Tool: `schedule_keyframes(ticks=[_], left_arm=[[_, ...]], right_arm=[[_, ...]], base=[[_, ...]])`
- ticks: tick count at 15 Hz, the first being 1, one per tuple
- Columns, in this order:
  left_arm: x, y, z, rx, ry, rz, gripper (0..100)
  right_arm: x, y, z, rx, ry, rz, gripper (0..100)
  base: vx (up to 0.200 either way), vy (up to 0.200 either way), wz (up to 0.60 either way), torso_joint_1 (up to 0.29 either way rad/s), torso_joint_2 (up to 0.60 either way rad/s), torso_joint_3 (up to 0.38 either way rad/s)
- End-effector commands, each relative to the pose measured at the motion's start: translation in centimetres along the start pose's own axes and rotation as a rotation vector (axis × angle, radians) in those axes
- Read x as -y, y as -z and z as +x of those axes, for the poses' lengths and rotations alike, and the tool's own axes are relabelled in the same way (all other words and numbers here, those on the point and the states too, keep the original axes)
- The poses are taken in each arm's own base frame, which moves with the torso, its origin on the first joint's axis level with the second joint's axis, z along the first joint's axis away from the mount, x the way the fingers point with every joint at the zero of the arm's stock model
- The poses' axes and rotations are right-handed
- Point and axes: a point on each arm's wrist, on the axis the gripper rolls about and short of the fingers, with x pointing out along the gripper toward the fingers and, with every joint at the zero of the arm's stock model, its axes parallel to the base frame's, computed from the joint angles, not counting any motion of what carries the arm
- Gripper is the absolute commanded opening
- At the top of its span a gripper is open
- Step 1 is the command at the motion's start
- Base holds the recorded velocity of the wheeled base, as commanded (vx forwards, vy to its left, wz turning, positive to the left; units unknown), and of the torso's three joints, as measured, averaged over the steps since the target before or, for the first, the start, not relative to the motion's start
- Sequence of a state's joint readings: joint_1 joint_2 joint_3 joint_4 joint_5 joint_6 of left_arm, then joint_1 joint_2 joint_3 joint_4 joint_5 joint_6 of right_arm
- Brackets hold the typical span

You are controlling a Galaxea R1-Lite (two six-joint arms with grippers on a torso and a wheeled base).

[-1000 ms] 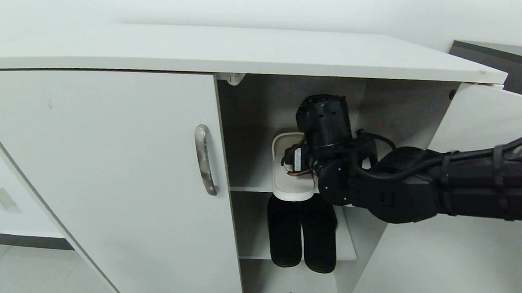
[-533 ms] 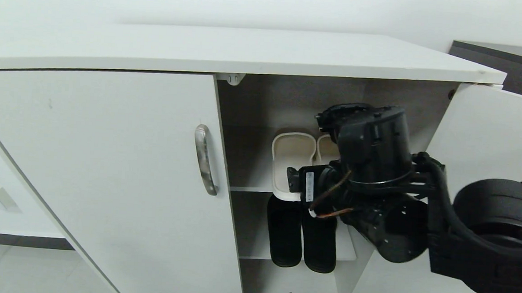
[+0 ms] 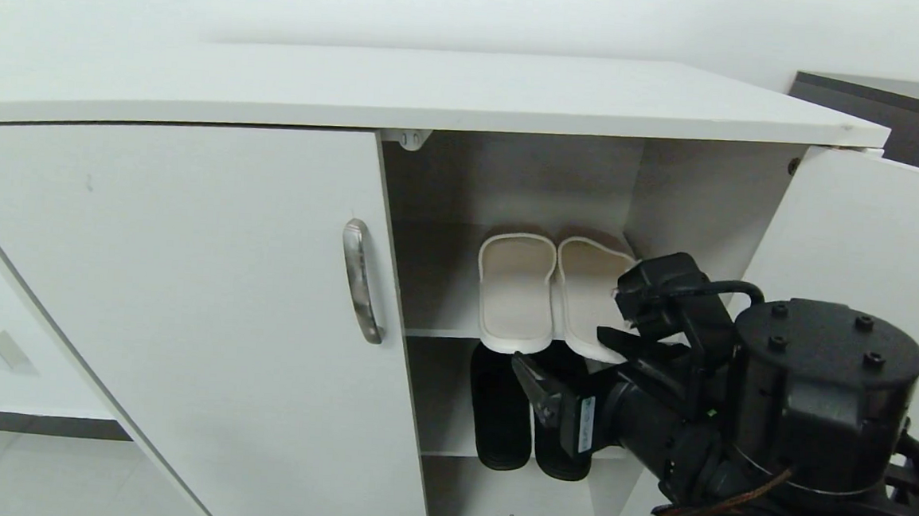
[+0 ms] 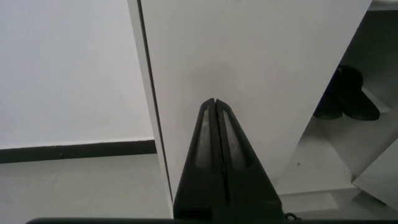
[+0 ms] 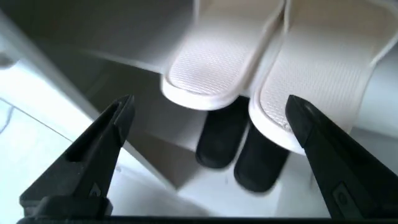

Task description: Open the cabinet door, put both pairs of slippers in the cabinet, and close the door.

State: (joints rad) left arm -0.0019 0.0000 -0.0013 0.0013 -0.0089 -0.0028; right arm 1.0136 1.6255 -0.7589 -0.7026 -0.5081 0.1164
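Note:
The cabinet's right door [image 3: 860, 235] stands open. A white pair of slippers [image 3: 553, 296] lies side by side on the upper shelf, heels overhanging its front edge. A black pair of slippers [image 3: 502, 412] lies on the shelf below. My right gripper [image 3: 569, 352] hovers outside the opening, in front of the shelves, open and empty; its view looks between the fingers at the white slippers [image 5: 273, 68] and the black slippers [image 5: 239, 146]. My left gripper [image 4: 214, 102] is shut on nothing, low in front of the closed left door [image 4: 249, 62]; the black slippers [image 4: 345, 96] show off to its side.
The left door [image 3: 185, 313] is closed and carries a metal handle [image 3: 361, 280]. The cabinet top [image 3: 438, 89] is bare. The open door's panel stands close beside my right arm. Grey floor [image 4: 81, 186] lies left of the cabinet.
My right arm has drawn back out of the upper shelf, toward the camera. The white slippers stay on the shelf, uncovered.

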Motion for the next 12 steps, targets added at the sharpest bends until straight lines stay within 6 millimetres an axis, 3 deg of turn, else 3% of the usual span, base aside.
schedule_keyframes(ticks=[1,11,12], left_arm=[[0.00,0.03,0.02,-0.003,0.000,0.000,0],[0.00,0.00,0.00,0.000,0.000,-0.002,0],[0.00,0.04,0.01,-0.002,-0.002,-0.002,0]], right_arm=[[0.11,0.85,-0.34,-0.024,-0.009,-0.021,0],[-0.05,1.00,-0.01,-0.029,-0.008,-0.025,0],[-0.08,1.08,0.05,-0.032,-0.008,-0.027,0]], base=[[0.000,0.000,0.00,0.000,0.00,0.000],[0.000,0.000,0.00,0.000,0.00,0.000],[-0.200,0.000,0.00,0.002,0.00,0.007]])
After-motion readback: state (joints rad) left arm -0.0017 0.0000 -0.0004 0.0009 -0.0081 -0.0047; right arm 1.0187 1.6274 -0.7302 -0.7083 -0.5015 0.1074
